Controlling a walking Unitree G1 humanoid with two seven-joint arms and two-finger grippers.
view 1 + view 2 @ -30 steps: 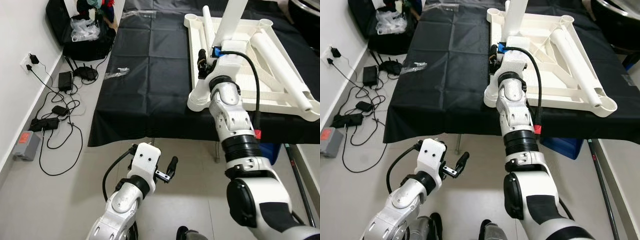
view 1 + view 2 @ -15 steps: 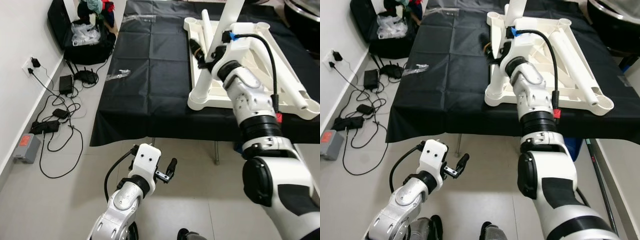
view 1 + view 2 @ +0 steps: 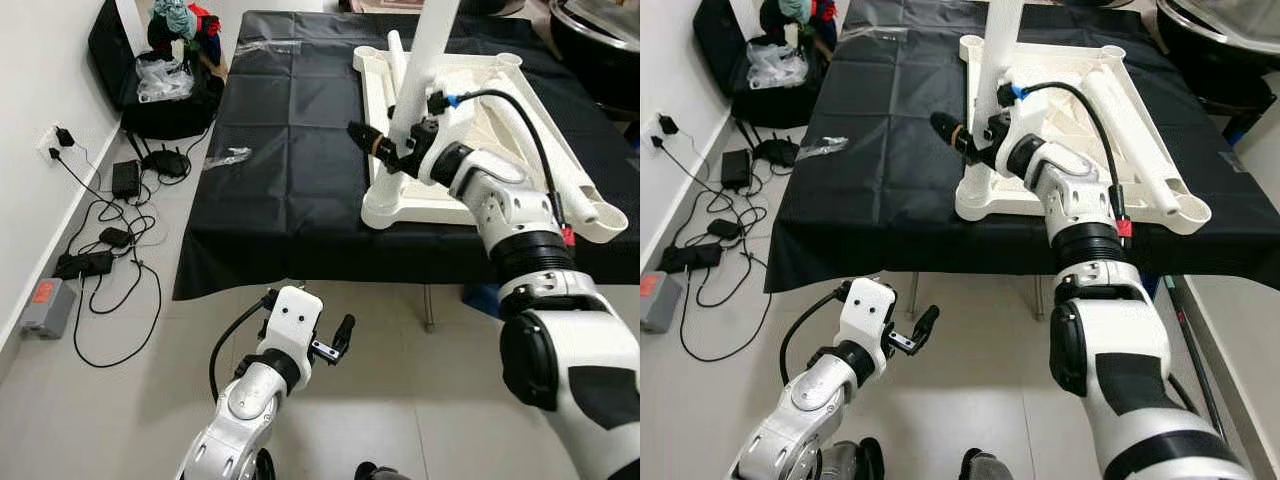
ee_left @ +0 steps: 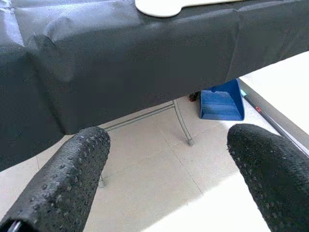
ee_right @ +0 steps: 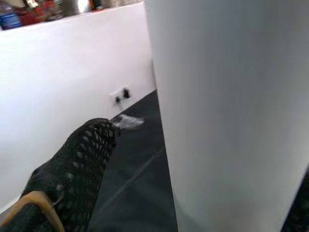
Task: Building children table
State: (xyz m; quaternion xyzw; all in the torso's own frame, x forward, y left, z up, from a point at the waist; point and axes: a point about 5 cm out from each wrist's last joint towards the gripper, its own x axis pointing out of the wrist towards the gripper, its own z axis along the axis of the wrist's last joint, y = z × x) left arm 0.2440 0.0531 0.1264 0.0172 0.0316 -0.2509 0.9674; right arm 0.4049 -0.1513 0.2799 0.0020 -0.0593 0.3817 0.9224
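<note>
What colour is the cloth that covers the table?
Black cloth, best seen in the left eye view.

No readable text, labels, brands or numbers on anything in view.

The right arm reaches forward and up over the black-draped table [image 3: 280, 180], forearm bent inward at the elbow, its wrist turned toward the robot's left. The right gripper [image 3: 385, 150] sits at the table's near middle part, one black finger [image 3: 362, 136] pointing left, its fingers spread apart around a white upright post [image 3: 415, 75]. The left arm hangs low, below the table's front edge, and the left gripper [image 4: 169, 169] has its two fingers wide apart, holding nothing.
</note>
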